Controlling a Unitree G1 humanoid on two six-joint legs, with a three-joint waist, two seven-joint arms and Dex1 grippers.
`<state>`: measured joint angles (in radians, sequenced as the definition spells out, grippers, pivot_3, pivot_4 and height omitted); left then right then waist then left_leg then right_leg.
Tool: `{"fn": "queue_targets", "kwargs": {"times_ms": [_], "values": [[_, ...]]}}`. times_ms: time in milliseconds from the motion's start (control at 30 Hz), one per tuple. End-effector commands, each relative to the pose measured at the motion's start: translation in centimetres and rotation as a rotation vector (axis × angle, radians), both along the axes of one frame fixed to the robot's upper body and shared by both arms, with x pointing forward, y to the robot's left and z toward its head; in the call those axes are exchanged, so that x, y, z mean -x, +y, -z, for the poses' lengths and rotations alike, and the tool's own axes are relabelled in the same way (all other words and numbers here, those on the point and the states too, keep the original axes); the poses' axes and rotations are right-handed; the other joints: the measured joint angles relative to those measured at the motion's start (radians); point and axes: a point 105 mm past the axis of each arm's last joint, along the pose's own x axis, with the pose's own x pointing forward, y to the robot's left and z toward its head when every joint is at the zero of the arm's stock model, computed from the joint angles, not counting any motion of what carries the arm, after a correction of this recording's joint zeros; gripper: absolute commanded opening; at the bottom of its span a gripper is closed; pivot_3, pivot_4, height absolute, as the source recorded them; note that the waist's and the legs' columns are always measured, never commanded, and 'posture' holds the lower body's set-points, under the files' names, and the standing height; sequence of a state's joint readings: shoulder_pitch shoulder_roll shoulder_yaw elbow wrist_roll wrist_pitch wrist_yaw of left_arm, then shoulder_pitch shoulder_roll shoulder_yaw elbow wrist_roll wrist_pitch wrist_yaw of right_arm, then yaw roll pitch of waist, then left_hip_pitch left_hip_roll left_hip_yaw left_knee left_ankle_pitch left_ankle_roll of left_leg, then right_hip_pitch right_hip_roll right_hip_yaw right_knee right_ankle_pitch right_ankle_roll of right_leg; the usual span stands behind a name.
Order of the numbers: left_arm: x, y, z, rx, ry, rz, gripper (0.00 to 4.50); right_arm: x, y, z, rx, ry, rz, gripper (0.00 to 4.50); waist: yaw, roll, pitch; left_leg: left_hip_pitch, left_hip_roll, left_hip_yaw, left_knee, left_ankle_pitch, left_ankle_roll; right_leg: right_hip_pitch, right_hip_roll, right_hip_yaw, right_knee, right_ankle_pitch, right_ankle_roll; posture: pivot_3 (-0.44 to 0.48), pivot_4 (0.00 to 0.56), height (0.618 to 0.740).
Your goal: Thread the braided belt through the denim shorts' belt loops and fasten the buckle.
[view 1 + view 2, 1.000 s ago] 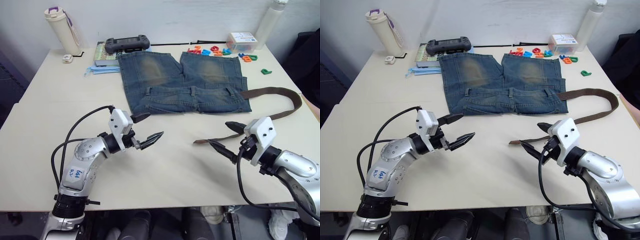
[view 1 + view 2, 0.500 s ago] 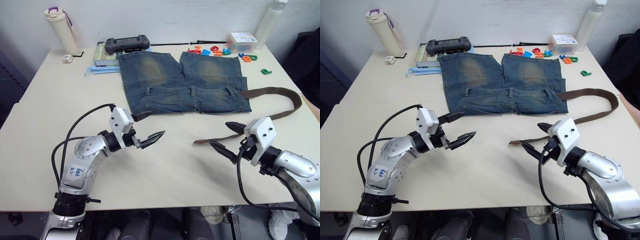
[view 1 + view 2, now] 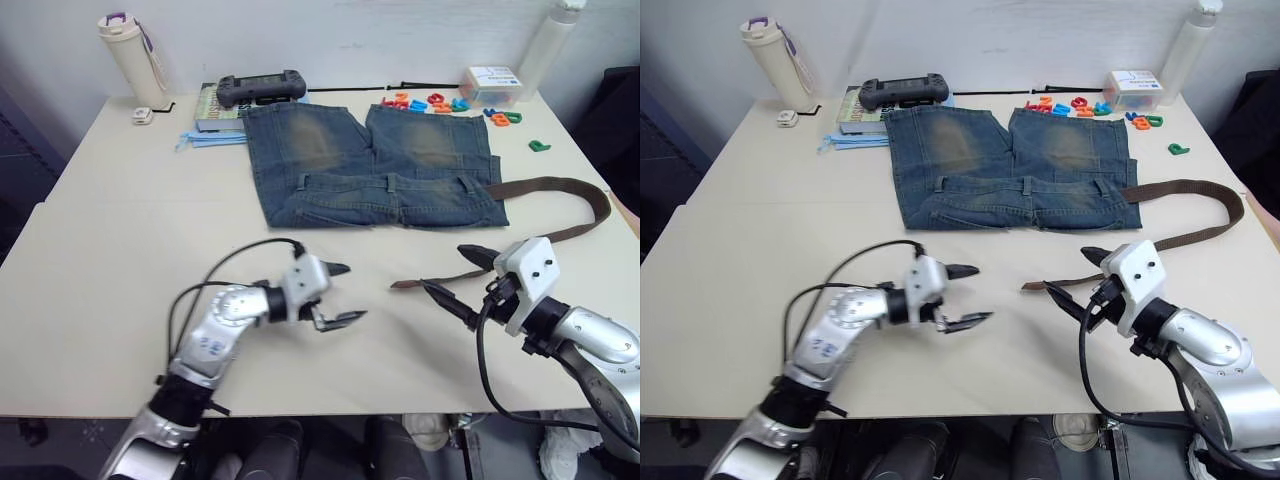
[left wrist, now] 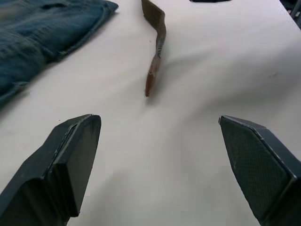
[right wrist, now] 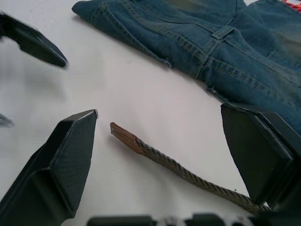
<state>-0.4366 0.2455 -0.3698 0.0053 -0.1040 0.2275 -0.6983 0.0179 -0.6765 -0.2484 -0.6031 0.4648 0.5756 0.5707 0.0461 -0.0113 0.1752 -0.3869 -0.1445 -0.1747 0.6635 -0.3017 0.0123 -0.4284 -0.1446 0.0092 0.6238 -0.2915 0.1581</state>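
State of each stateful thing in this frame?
Belt: on the table, unthreaded, tan tip free.
Shorts: laid flat.
Left gripper: open, empty.
Right gripper: open, empty, by the tip.
Bottle: upright, capped.

The braided belt (image 3: 560, 185) goes behind the denim shorts (image 3: 375, 165); its far end is hidden.

blue denim shorts (image 3: 372, 165), brown braided belt (image 3: 560, 187)
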Motion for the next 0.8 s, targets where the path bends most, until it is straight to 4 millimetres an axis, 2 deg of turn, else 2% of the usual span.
{"fn": "queue_targets", "kwargs": {"times_ms": [33, 233, 433, 533, 600, 800], "values": [[-1.5, -2.0, -1.2, 0.017, -0.054, -0.015, 4.41, 0.9, 0.2, -1.5, -0.01, -0.058, 0.008, 4.5, 0.004, 0.0, 0.0, 0.0, 0.0, 0.0, 0.0, 0.0, 0.0, 0.0, 0.0, 0.0, 0.0, 0.0, 0.0, 0.0, 0.15, 0.714], [-3.0, -3.9, 0.0, -0.039, -0.084, 0.025, 4.41, 1.5, 0.0, -1.6, -0.017, -0.058, 0.038, 4.5, 0.004, 0.0, 0.0, 0.0, 0.0, 0.001, 0.0, 0.0, 0.0, 0.0, 0.0, 0.0, 0.0, 0.0, 0.0, 0.0, 0.15, 0.714], [-2.7, -5.2, 0.9, -0.013, -0.036, 0.086, 4.41, 1.7, -0.2, -1.7, -0.019, -0.062, 0.06, 4.5, 0.008, 0.0, 0.0, 0.0, 0.0, 0.001, 0.0, 0.0, 0.0, 0.0, 0.0, 0.0, 0.0, 0.0, 0.001, 0.0, 0.15, 0.714], [-2.7, -5.6, 0.8, 0.015, -0.014, 0.091, 3.62, 1.8, -0.2, -1.6, -0.02, -0.061, 0.065, 4.5, 0.008, 0.0, 0.0, 0.0, 0.0, 0.001, 0.0, 0.0, 0.0, 0.0, 0.0, 0.0, 0.0, 0.0, 0.001, 0.0, 0.15, 0.714], [-2.7, -5.7, 0.8, 0.017, -0.009, 0.094, 2.83, 1.9, -0.2, -1.6, -0.021, -0.062, 0.069, 4.5, 0.006, 0.0, 0.0, 0.0, 0.0, 0.001, 0.0, 0.0, 0.0, 0.0, 0.0, 0.0, 0.0, 0.0, 0.001, 0.0, 0.15, 0.714], [-2.7, -6.0, 0.6, 0.065, 0.026, 0.1, 0.08, 1.9, -0.3, -1.5, -0.022, -0.06, 0.076, 4.5, 0.006, 0.0, 0.0, 0.0, 0.0, 0.001, 0.0, 0.0, 0.0, 0.0, 0.0, 0.0, 0.001, 0.0, 0.001, 0.0, 0.15, 0.714]]}}
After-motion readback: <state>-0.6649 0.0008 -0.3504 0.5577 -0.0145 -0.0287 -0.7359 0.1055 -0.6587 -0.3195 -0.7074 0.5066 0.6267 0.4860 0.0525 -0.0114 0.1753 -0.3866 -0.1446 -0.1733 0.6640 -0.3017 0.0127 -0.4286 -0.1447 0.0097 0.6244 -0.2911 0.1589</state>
